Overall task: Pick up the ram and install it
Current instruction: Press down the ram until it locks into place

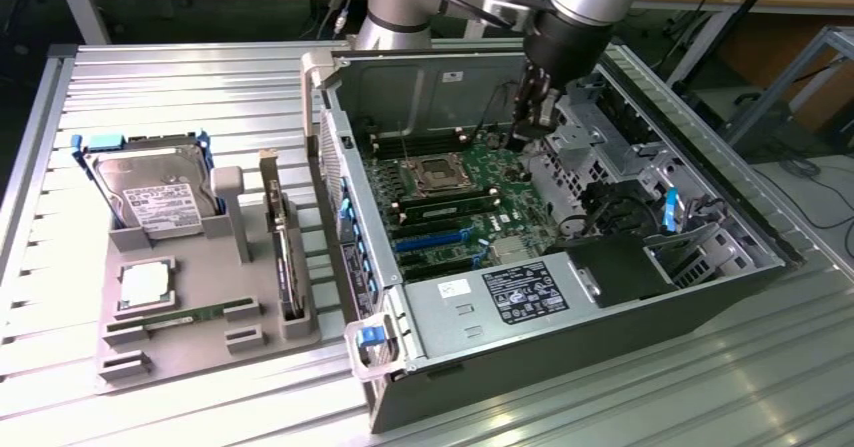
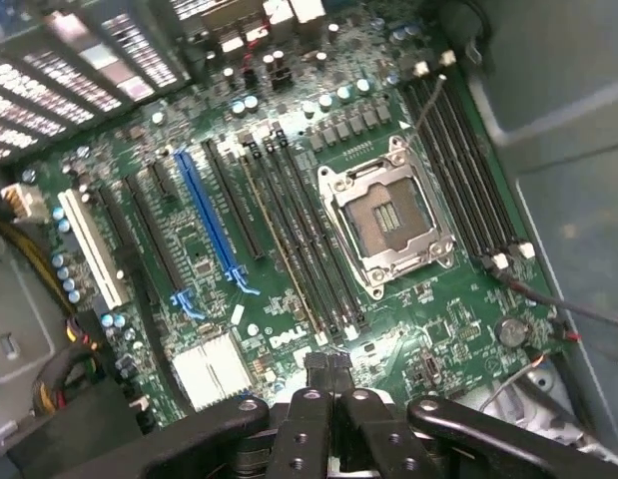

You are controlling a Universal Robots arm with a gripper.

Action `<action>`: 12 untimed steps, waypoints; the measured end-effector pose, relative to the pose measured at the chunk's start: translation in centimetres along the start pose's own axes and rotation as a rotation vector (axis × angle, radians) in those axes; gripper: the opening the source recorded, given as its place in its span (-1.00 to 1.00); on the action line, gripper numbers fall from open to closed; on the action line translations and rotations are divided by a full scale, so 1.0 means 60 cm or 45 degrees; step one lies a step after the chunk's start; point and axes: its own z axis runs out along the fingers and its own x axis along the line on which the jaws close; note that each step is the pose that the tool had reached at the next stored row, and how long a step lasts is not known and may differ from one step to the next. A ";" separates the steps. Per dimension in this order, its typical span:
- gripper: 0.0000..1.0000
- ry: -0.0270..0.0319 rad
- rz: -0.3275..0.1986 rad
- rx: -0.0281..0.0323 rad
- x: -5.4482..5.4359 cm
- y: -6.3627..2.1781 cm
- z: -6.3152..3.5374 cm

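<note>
One ram (image 1: 180, 316) is lying on the grey tray (image 1: 80, 342) beside the computer case (image 1: 601, 307), well apart from the gripper (image 1: 529, 127). The gripper (image 2: 328, 384) is hanging over the motherboard (image 2: 289, 249), fingers pressed together, holding nothing visible.

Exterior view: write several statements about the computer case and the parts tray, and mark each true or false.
1. The gripper is inside the open computer case, above the motherboard. True.
2. The processor socket holds a chip. False: it is bare, and the silver processor lies on the grey tray.
3. A ram stick lies on the tray. True.
4. The hard drive is mounted inside the case. False: it stands on the tray, outside the case.
</note>
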 end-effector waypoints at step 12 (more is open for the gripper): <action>-0.80 -0.0174 0.427 0.0095 0.000 0.000 0.005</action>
